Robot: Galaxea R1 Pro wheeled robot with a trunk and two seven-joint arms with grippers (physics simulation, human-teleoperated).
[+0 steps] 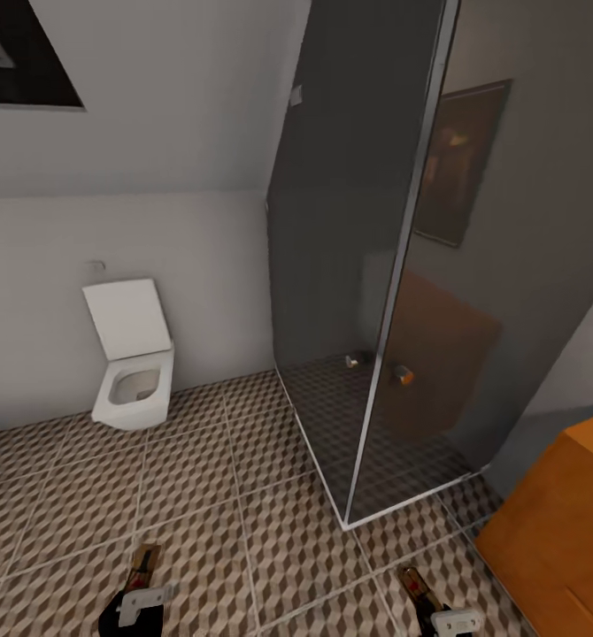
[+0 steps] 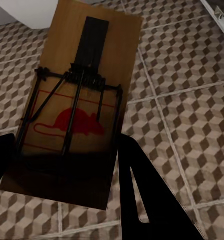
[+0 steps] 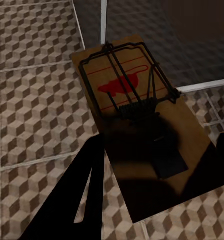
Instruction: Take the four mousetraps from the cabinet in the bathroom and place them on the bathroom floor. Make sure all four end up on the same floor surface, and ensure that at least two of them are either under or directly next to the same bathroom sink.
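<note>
My left gripper (image 1: 140,591) is shut on a mousetrap (image 1: 145,563), low over the cube-patterned bathroom floor (image 1: 243,495). In the left wrist view that mousetrap (image 2: 76,100), a brown board with dark wire and a red mouse print, sits between my black fingers (image 2: 142,195). My right gripper (image 1: 431,609) is shut on a second mousetrap (image 1: 413,584), close to the corner of the orange-brown cabinet (image 1: 562,522). The right wrist view has this mousetrap (image 3: 137,110) clamped between the fingers (image 3: 84,195), above the tiles.
A white square toilet (image 1: 135,372) with its lid up stands against the far wall at left. A dark glass shower enclosure (image 1: 376,292) with a metal corner post fills the middle and right. Open tiled floor lies between them.
</note>
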